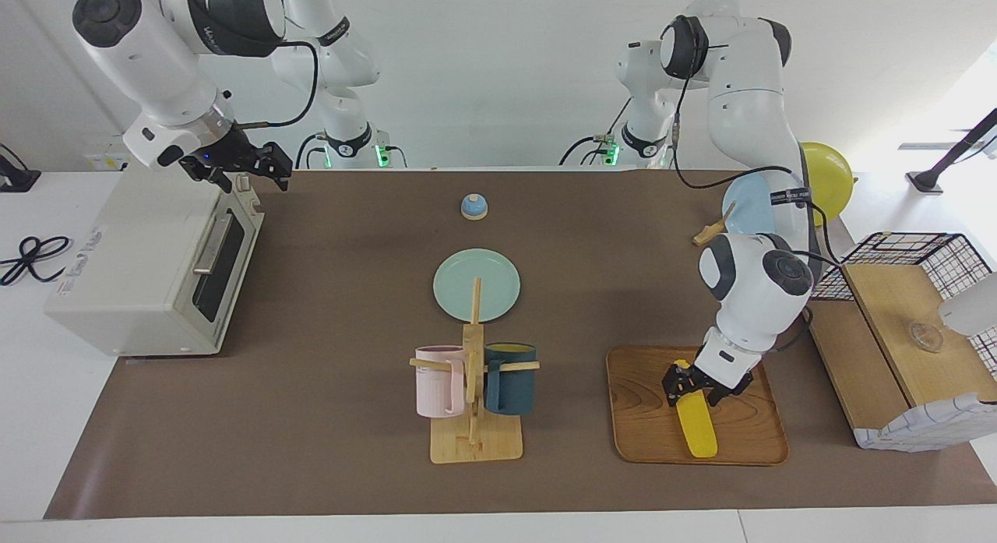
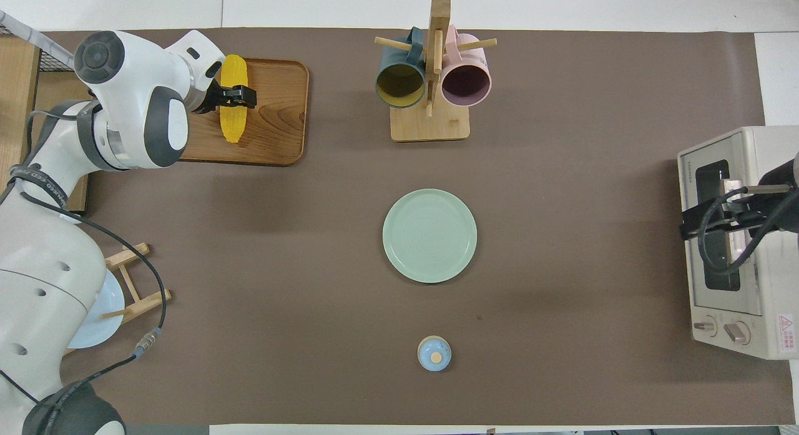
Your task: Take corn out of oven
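The yellow corn (image 1: pixel 697 426) lies on a wooden tray (image 1: pixel 748 418) toward the left arm's end of the table; it also shows in the overhead view (image 2: pixel 232 126) on the tray (image 2: pixel 274 123). My left gripper (image 1: pixel 689 389) is down on the cob's middle, with a finger on each side of it, as the overhead view (image 2: pixel 232 97) also shows. The off-white oven (image 1: pixel 132 270) stands at the right arm's end with its door shut; it also shows in the overhead view (image 2: pixel 764 148). My right gripper (image 1: pixel 257 169) hovers over the top edge of the oven door, and in the overhead view (image 2: pixel 718 216) it covers the door.
A green plate (image 1: pixel 498 282) lies mid-table. A mug tree (image 1: pixel 473 442) with a pink and a dark blue mug stands farther from the robots. A small blue knob (image 1: pixel 473 206) sits nearer the robots. A black wire basket (image 1: pixel 903 251) and a plate rack (image 1: pixel 748 204) are at the left arm's end.
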You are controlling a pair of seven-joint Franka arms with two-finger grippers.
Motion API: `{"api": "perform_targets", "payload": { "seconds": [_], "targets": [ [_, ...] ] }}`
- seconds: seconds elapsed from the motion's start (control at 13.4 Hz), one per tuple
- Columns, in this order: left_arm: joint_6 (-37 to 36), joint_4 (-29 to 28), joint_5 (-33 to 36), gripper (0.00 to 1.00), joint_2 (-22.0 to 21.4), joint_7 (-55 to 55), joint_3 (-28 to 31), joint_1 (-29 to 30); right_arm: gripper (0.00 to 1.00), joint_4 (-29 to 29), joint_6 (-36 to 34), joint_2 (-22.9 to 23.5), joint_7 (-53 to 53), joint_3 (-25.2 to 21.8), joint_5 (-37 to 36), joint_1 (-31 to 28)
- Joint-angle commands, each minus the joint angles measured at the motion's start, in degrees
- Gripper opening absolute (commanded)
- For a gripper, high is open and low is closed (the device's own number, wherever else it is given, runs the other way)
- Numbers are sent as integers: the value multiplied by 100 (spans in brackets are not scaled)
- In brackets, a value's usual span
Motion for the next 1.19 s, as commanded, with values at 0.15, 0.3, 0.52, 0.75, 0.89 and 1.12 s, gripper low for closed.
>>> {"api": "perform_targets", "payload": {
  "seconds": [0.15, 0.3, 0.52, 0.75, 0.89, 1.12],
  "targets": [
    [-1074, -78, -7, 100, -1030, 32, 134, 134, 100, 399, 63, 262, -86, -98, 53, 231],
    [-1680, -78, -7, 100, -1488, 24, 222, 231, 100, 390, 82, 245, -86, -168, 53, 292],
    [-2638, -78, 273, 100, -2121, 32, 381, 231, 100, 337, 90, 183, -121, -397, 80, 442],
    [-3648, -87, 300, 100, -2797, 32, 381, 258, 100, 390, 389, 218, -121, -371, 18, 380],
    [-4194, -87, 361, 100, -3106, 24, 381, 301, 100, 381, 442, 210, -121, -100, -113, 162],
    [-4530, -393, 397, 100, -3598, 32, 302, 581, 100, 390, 416, 209, -130, -10, -149, 73]
  ]
}}
